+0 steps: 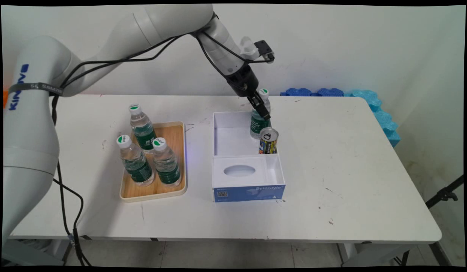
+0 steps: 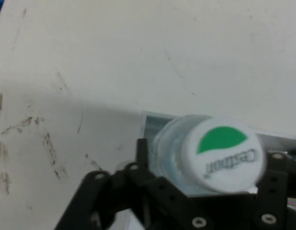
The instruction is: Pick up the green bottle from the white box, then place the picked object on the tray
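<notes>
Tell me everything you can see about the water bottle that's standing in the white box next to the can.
The water bottle is small, clear plastic, with a green label around its body and a white cap bearing a green leaf mark and lettering. It stands upright in the far right corner of the white box's open rear compartment, just behind the can. The gripper is right at its neck, with black fingers on both sides below the cap. Whether they actually press on it cannot be told.
</notes>
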`<state>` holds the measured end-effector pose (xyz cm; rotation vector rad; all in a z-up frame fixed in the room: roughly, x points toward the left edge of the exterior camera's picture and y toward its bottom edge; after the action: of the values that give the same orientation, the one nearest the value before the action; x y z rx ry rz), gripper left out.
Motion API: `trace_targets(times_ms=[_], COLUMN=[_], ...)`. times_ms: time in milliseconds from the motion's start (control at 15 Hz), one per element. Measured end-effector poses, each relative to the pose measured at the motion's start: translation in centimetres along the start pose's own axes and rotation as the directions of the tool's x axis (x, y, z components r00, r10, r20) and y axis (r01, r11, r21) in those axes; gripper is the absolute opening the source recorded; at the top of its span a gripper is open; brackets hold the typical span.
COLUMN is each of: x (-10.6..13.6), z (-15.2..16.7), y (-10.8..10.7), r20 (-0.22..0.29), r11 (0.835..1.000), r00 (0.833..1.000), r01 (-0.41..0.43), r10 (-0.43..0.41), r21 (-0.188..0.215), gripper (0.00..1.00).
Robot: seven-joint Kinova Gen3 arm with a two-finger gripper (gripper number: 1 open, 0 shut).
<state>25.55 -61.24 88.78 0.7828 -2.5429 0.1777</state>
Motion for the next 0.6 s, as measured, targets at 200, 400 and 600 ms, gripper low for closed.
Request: trace_targets(times_ms=[200,400,600], x=[0.2,0.8,1.4], z=[0.4,-0.2,-3.1], y=[-0.2,-0.4,-0.5], r20=[0.002,-0.011,-0.039], r11=[1.000,1.000,1.000], r00=[1.000,1.000,0.999], r01=[-0.004,-0.009,-0.011], r10=[0.004,0.009,0.012], r21=[-0.004,0.002,0.020], gripper=[0.00,0.00,0.00])
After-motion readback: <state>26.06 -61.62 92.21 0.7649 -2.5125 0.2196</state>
